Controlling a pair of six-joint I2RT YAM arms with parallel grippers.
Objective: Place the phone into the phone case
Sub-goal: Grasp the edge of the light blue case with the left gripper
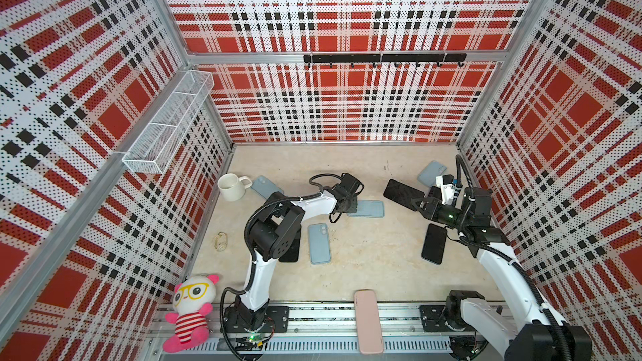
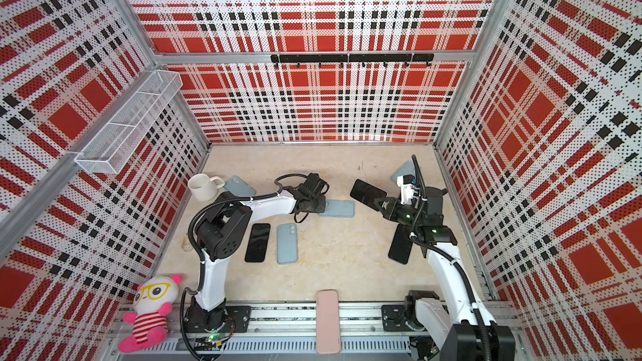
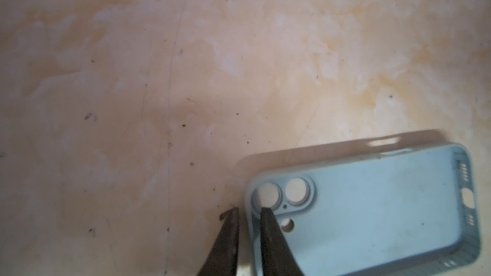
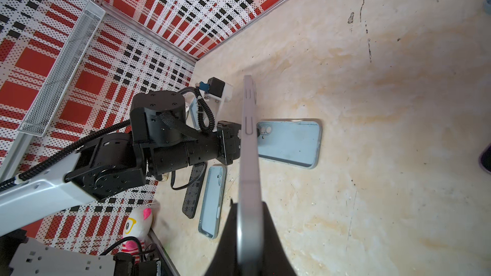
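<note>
**Clerk:** Entry one, the phone case. Where is it lying?

**Checker:** Light blue, open side up, lying on the table. One short end is sitting between the fingers of the left gripper. One finger is standing inside the shell, just beside the two round camera cutouts. The other is standing outside the end wall. The two are drawn close and are closing on that wall between them, not yet pinching it. The rest of the case is stretching away from the fingertips.

**Clerk:** Entry two, the phone?

**Checker:** Dark screen, pale edge. The right gripper is holding it by one end, its fingers pressing on the two broad faces. The body is reaching straight out past the fingertips. Whether the far end is touching the table, I cannot tell.

**Clerk:** Is it sitting in the case?

**Checker:** No. The case is lying beyond the right fingertips, near the phone's far end. In both top views the two are showing apart.

**Clerk:** Sundries?

**Checker:** A spare case and a second phone are lying side by side behind the left fingers, toward that arm's base. A third phone is lying behind the right fingers, partly under that arm. A mug is standing well apart from the left fingers, by the side wall.
</note>
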